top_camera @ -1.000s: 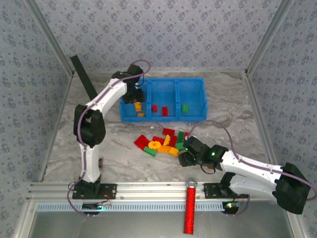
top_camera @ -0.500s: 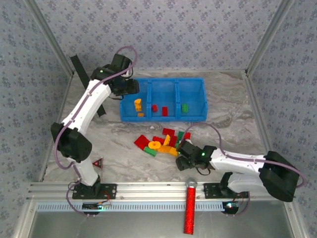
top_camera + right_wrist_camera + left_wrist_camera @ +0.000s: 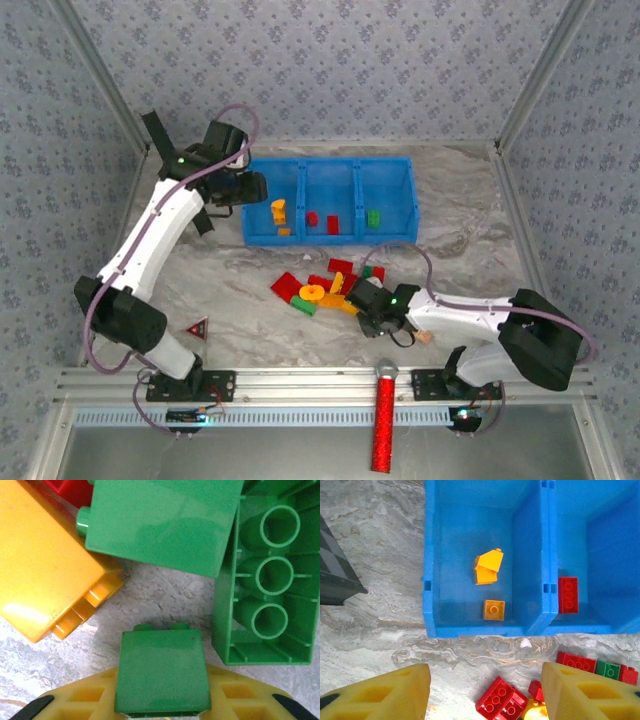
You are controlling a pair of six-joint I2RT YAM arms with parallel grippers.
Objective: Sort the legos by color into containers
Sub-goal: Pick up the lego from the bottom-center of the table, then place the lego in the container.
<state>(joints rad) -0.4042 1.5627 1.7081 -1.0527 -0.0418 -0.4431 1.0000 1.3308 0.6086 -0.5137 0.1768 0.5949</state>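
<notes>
**Bin at the far edge, loose pile mid-table**

The blue containers [image 3: 345,238] stand toward the tabletop's [image 3: 230,290] far edge. Orange legos [image 3: 278,210] lie in the left compartment, red ones in the middle and one green in the right. A loose pile [image 3: 320,288] of red, orange and green legos lies mid-table. The left gripper [image 3: 252,188] hangs just beside the bin's left end. The right gripper [image 3: 362,300] is down at the pile's right end. A red-and-black triangle [image 3: 196,327] lies near the near-left corner, and a peach block [image 3: 425,338] lies toward the near edge.
</notes>
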